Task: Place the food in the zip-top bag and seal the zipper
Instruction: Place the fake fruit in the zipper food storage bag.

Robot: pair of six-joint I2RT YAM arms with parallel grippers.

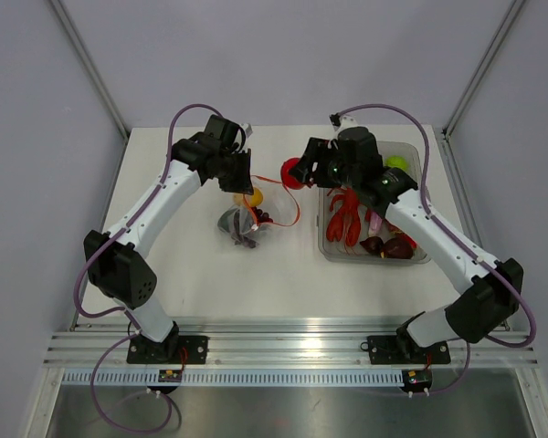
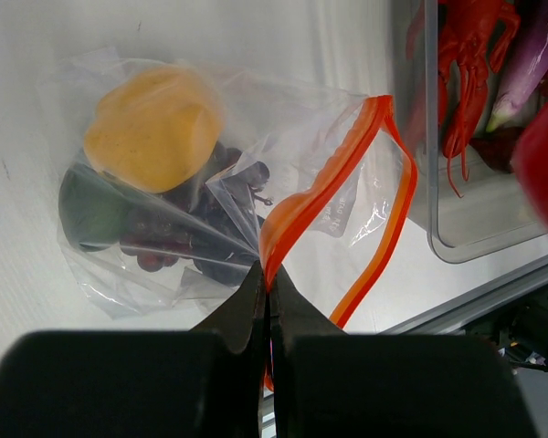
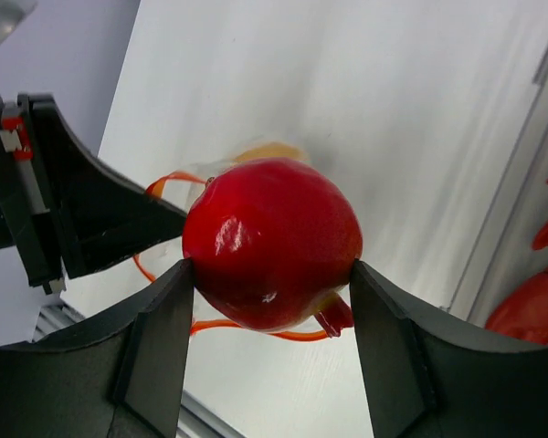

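1. Currently the left pincer is pressed together on the zipper, pinching one end of the red-orange strip. The zip-top bag lies on the desk, left of the clear tub, mouth gaping.
2. Right pincer is spread wide around a red fruit, pads touching both sides. It hangs over the desk between bag and tub, near the bag mouth.
3. Inside the bag: yellow fruit, dark grapes, green piece. More food sits in the tub, e.g. a red lobster.
4. Handling, judged: the bag looks thin, floppy and light, and will likely slide or fold if nudged. Best held by the zipper strip, its only stiffer part. The fruit looks rigid, glossy and round, probably slippery; grip across the widest middle, as now.
5. Views: left wrist shows the pinch and bag contents, which the top view reduces to a small clump. Right wrist shows pad contact on the fruit. Only the top view gives the whole bag-versus-tub layout. Mouth wide enough for the fruit: cannot tell.
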